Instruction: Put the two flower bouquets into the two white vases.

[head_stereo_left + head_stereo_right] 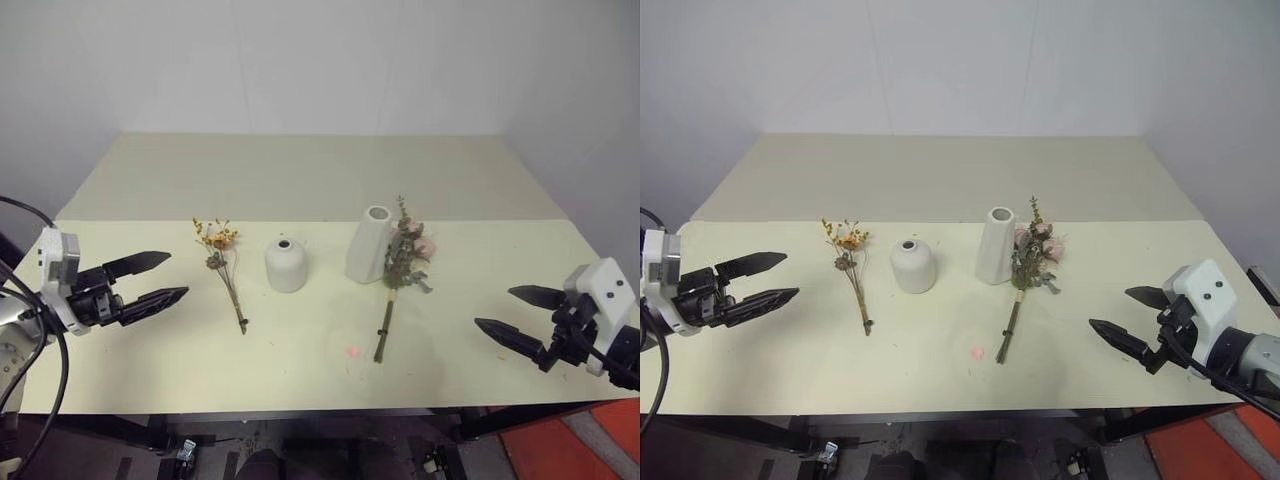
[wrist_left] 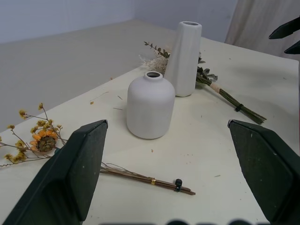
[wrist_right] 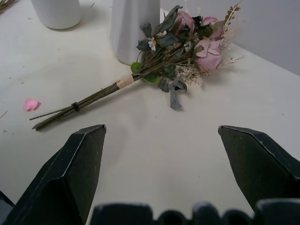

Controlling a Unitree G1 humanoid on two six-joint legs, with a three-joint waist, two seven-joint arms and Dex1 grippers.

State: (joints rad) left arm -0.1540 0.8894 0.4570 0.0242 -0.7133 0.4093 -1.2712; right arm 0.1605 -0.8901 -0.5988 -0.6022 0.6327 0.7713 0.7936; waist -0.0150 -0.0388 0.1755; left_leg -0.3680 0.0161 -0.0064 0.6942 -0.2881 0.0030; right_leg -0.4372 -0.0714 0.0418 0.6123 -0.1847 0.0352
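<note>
Left eye view: two vases (image 1: 286, 265), two bouquets (image 1: 399, 270), both grippers' fingers (image 1: 148, 280) spread, empty.

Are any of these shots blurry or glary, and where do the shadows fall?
Left eye view: even, soft light, no glare, faint shadow beside the short vase. Right wrist view: large bouquet sharp, gripper fingers softer up close. Left wrist view: small bouquet and tall vase clear.

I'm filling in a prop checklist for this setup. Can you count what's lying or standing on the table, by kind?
Vases: 2, the tall vase and the short round vase.
Flower bunches: 2, the pink rose bunch and the small yellow bunch, both lying flat.
Loose pink petal: 1.
Total: 5.
</note>
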